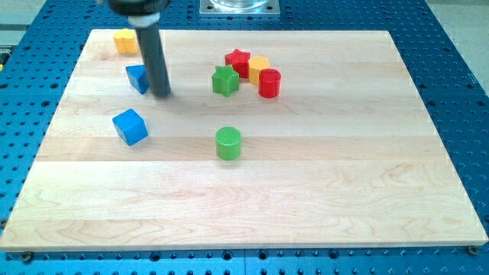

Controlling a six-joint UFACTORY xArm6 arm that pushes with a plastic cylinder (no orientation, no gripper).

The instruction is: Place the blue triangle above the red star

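The blue triangle (pixel 137 77) lies at the upper left of the wooden board (pixel 252 191), partly hidden behind my rod. My tip (pixel 163 95) rests on the board just right of the triangle, touching or nearly touching it. The red star (pixel 238 61) sits near the top middle, well to the right of the triangle. It is packed against a green star (pixel 225 80) below-left and a yellow block (pixel 258 66) on its right.
A red cylinder (pixel 269 82) stands right of the green star. A blue cube (pixel 130 127) lies below the triangle. A green cylinder (pixel 228 143) sits mid-board. A yellow block (pixel 125 41) lies at the top left corner.
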